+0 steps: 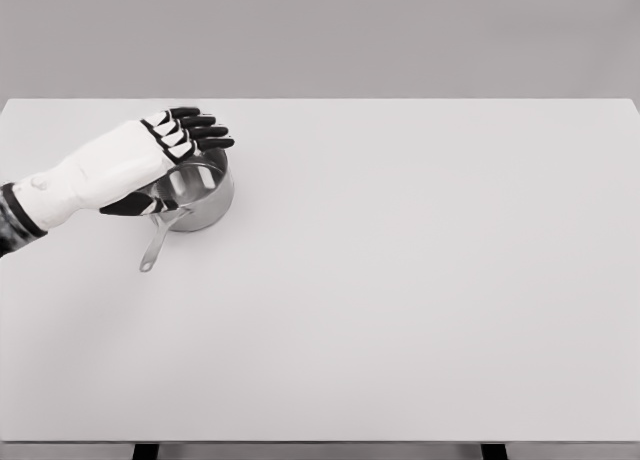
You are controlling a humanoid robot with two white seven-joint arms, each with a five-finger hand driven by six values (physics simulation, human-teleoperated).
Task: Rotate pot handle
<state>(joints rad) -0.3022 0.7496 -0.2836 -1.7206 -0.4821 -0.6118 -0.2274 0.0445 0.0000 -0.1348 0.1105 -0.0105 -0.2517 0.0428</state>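
A small shiny steel pot stands on the white table, left of the middle. Its thin handle points toward the lower left, its end resting near the table surface. My left hand hovers over the pot's far rim, palm down, black-tipped fingers stretched out to the right and holding nothing. The thumb hangs down by the pot's left wall, close above the handle's root. The hand hides part of the pot's rim. The right hand does not show.
The white table fills most of the view, with its far edge at the top and near edge at the bottom. Two dark table legs show under the front edge.
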